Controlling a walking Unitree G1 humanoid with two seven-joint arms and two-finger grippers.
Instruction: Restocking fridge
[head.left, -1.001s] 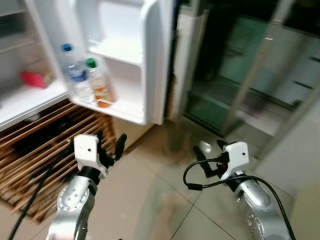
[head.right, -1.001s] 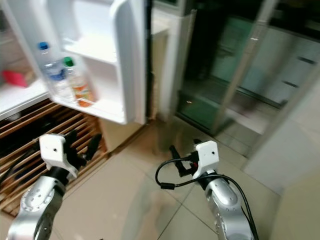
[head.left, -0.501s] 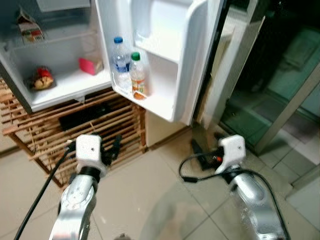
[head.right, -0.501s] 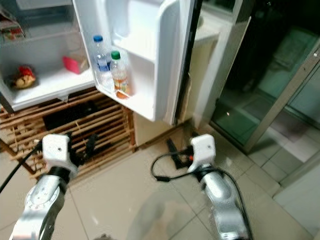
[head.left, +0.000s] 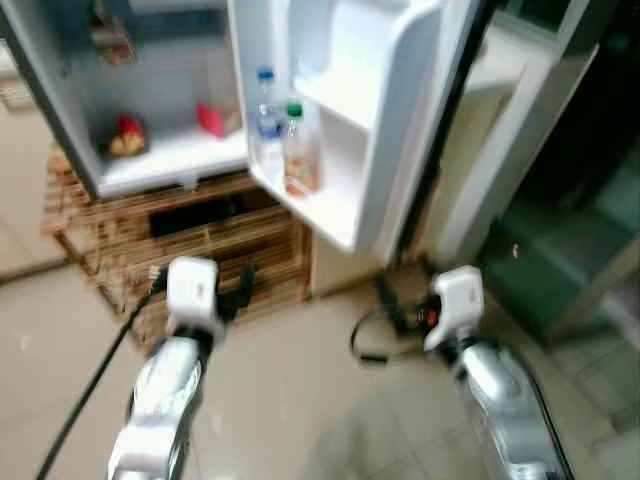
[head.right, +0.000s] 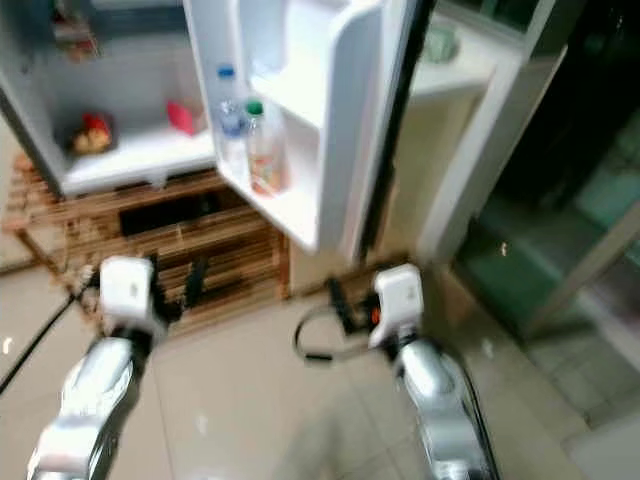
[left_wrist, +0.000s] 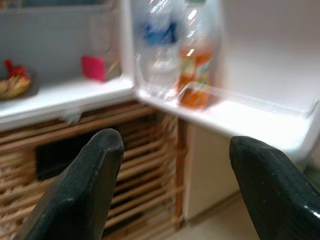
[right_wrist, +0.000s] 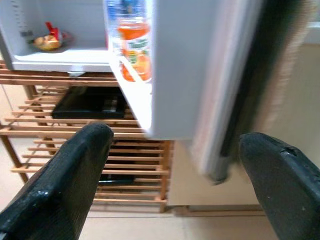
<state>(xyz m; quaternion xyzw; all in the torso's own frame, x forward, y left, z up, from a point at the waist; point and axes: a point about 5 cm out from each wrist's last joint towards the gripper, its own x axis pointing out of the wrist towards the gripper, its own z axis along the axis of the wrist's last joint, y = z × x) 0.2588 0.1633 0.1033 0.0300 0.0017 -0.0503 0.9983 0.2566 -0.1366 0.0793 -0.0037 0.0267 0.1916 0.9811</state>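
Both arms reach forward, left gripper (left_wrist: 170, 175) and right gripper (right_wrist: 175, 175) spread and empty, seemingly below the fridge door (head.left: 385, 150).

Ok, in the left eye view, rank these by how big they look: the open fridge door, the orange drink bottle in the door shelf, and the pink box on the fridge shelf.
1. Fridge door, by far the largest.
2. Orange drink bottle.
3. Pink box, smallest, though it sits farther back, so nearness may exaggerate the gap with the bottle.

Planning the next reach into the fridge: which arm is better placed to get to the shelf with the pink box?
Probably the left. The left gripper, open and empty, hangs below the pink box; the right gripper sits beyond the open door.
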